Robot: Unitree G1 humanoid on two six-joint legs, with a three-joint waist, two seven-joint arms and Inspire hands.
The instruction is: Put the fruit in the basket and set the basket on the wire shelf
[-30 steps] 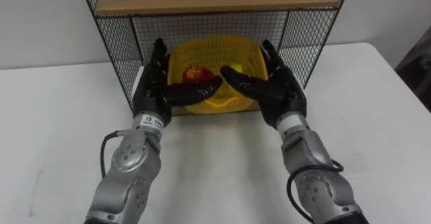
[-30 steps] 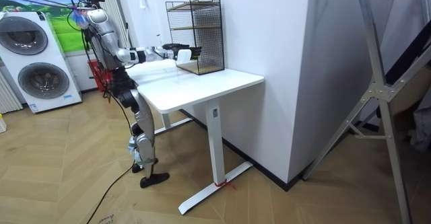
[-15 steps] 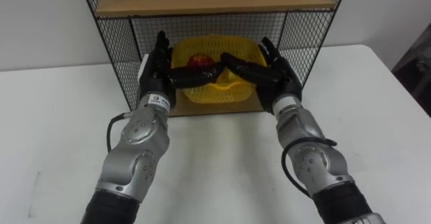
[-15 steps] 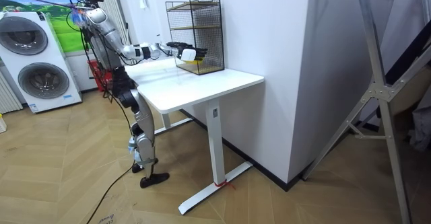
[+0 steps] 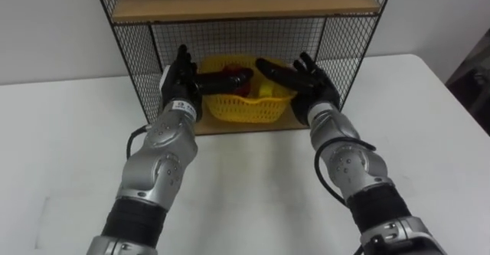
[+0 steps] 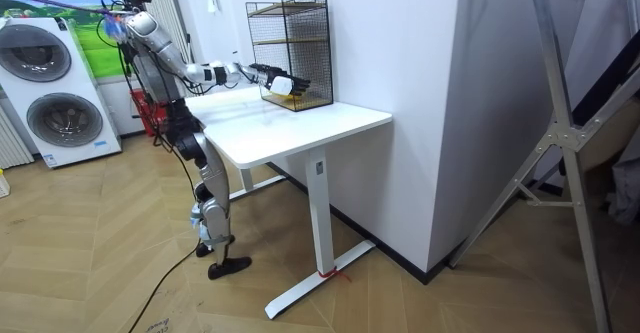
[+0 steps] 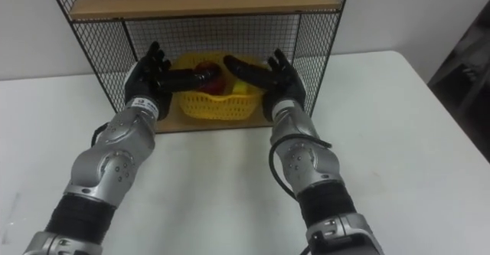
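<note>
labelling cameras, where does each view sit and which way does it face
Left eye view: on the head, looking down at the yellow plastic basket in the black wire shelf; both forearms, left hand, right hand show.
Right eye view: same, slightly aside.
Room view: off in the room, facing the white table; whole robot standing.
All share shelf and basket.

Nothing written can be read here. The left wrist (image 5: 183,85) bears a small white tag with dark print, too small and blurred to make out.
</note>
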